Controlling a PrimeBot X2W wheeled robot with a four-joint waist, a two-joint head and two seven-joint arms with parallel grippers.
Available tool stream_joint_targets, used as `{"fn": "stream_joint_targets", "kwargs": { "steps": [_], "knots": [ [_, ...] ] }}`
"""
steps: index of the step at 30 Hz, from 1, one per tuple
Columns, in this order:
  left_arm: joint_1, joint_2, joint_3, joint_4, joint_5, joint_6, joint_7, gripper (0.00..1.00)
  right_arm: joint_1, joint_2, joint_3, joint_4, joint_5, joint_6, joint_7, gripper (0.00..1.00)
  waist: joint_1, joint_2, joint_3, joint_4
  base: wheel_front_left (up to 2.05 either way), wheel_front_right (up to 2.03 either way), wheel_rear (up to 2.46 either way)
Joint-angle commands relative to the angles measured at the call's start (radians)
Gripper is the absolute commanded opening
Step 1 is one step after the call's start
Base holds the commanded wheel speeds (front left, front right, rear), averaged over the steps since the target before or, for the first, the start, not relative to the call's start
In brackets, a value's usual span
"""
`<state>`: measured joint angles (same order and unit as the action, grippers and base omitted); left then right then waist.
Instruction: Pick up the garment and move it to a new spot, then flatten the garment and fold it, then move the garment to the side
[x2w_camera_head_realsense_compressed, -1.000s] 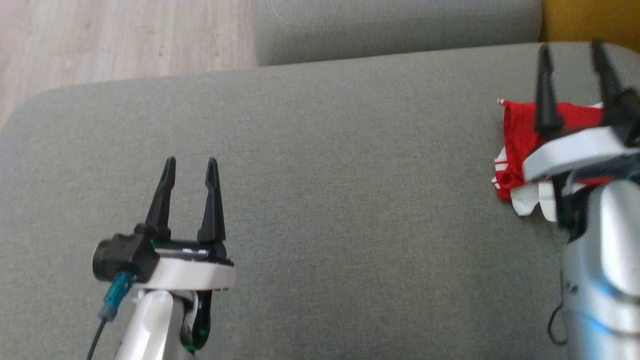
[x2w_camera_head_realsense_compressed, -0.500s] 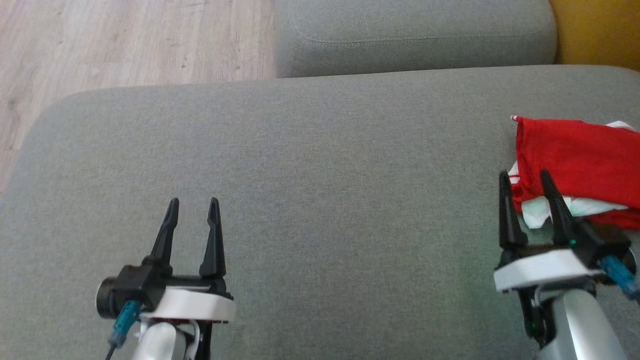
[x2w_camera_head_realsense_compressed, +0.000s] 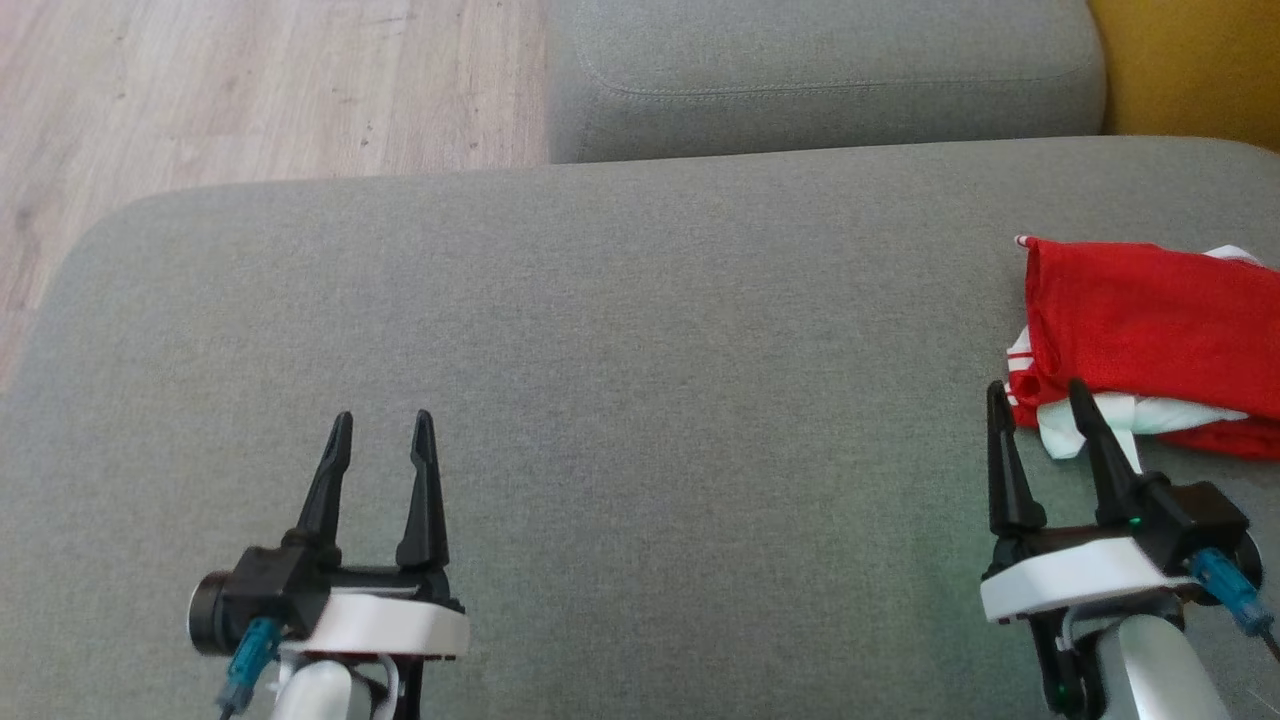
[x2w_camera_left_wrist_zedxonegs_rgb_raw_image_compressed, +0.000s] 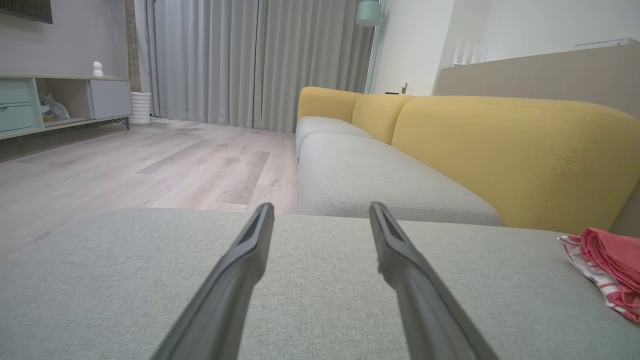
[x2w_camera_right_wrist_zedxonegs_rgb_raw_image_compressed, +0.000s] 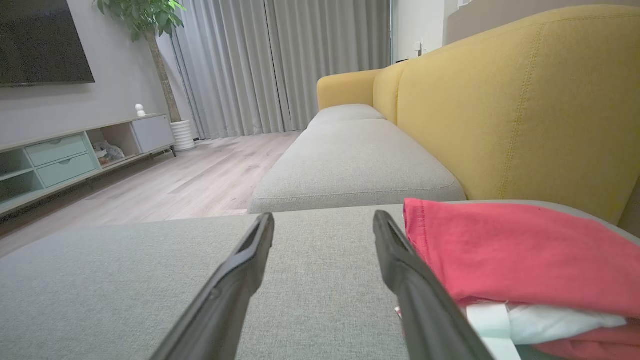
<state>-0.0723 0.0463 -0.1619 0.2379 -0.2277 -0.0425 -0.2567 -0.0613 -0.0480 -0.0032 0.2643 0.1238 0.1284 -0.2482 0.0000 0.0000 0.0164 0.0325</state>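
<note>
Garment (x2w_camera_head_realsense_compressed: 1150, 320) on grey cushion (x2w_camera_head_realsense_compressed: 600, 330) — yellow backrest (x2w_camera_right_wrist_zedxonegs_rgb_raw_image_compressed: 525, 100) behind, right pincer (x2w_camera_head_realsense_compressed: 1035, 390) beside

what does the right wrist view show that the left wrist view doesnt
Right wrist view: the right hand, open, with the garment close beside one finger, a white layer visible under its red fold. Left wrist view: the left hand, open over bare grey cushion, plus a mint lamp shade at the top. Shared: the garment, grey cushion, yellow backrest, curtains and wood floor.
</note>
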Motion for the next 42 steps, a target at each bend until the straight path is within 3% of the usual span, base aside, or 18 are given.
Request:
{"fn": "stream_joint_targets", "kwargs": {
  "steps": [1, 42],
  "knots": [
    [-0.024, 0.004, 0.035, -0.035, 0.005, 0.006, -0.005, 1.0, -0.023, -0.002, 0.028, -0.036, 0.005, 0.002, -0.013, 1.0, 0.0, 0.0, 0.0, -0.001, 0.0, 0.0, 0.0],
    [-0.029, 0.004, 0.068, -0.04, -0.055, 0.001, -0.005, 1.0, -0.029, -0.002, 0.042, -0.056, 0.013, 0.002, -0.014, 1.0, 0.0, 0.0, 0.002, -0.014, 0.0, 0.0, 0.0]
  ]
}}
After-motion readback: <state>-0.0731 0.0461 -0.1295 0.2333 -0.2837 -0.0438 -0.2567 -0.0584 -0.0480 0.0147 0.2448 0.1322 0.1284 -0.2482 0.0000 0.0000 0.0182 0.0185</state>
